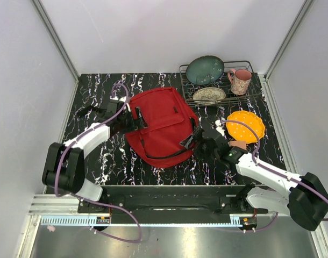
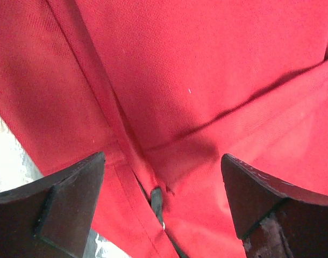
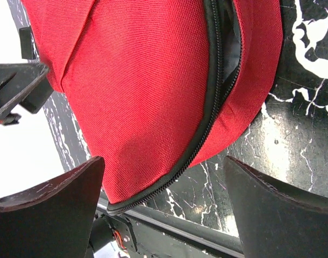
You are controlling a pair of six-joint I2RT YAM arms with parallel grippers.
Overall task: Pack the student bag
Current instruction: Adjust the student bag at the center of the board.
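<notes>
The red student bag (image 1: 161, 126) lay mid-table on the black marbled tabletop (image 1: 94, 91). The left gripper (image 2: 164, 201) hung close over its fabric, jaws spread wide and empty. The right gripper (image 3: 164, 196) stood equally wide, gripping nothing, by the seemingly part-open zip (image 3: 211, 102)

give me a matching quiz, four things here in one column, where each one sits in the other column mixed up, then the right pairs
Things:
1. student bag
2. pink mug
3. orange plate
4. teal bowl

Places:
A. flat on the table, right of the bag
B. right end of the wire rack
C. middle of the table
D. leaning at the back left of the rack

Pairs: 1-C, 2-B, 3-A, 4-D
</notes>
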